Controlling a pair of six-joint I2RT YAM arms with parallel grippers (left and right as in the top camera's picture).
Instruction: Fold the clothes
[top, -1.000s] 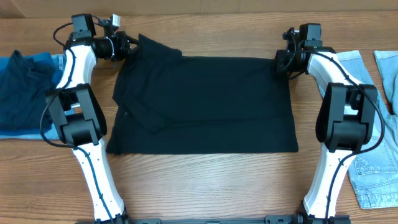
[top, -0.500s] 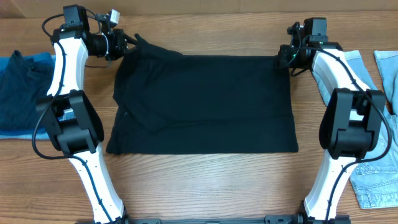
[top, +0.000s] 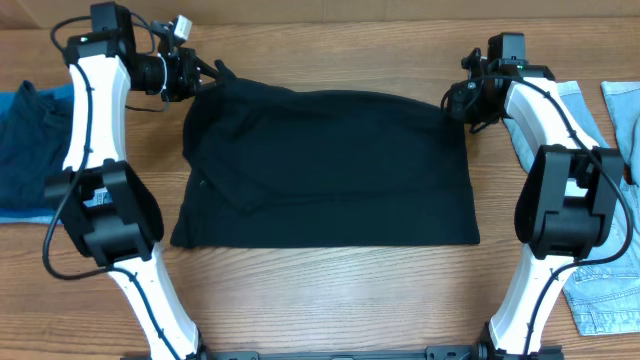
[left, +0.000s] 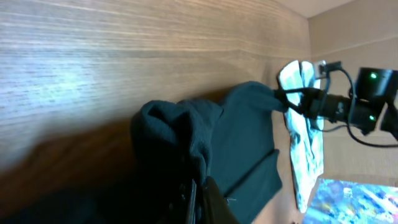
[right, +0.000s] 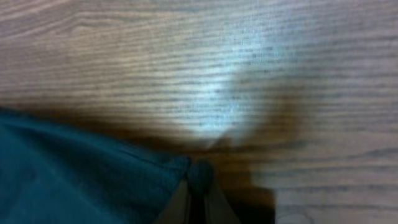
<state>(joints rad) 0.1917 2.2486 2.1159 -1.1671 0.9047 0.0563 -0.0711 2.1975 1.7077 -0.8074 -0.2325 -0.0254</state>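
Observation:
The clothes (top: 330, 165), a large black garment, lie spread across the middle of the table in the overhead view, the far left corner lifted. My left gripper (top: 203, 76) is shut on the far left corner, which bunches up into a lump (left: 177, 134) just beyond my closed left gripper (left: 198, 190). At the far right corner my right gripper (top: 455, 98) is shut on the fabric. In the right wrist view a small wad of cloth (right: 93, 180) sits pinched in the right gripper (right: 199, 180). The top edge runs taut between both grips.
A dark navy garment (top: 25, 150) lies at the table's left edge. Light denim pieces (top: 600, 270) lie at the right, beside the right arm (top: 560, 190), and appear as pale denim (left: 305, 124) in the left wrist view. Bare wood runs along the far edge.
The left arm has swung leftward, its elbow moving out, lifting the far left corner. The right gripper has shifted a little, still holding its corner.

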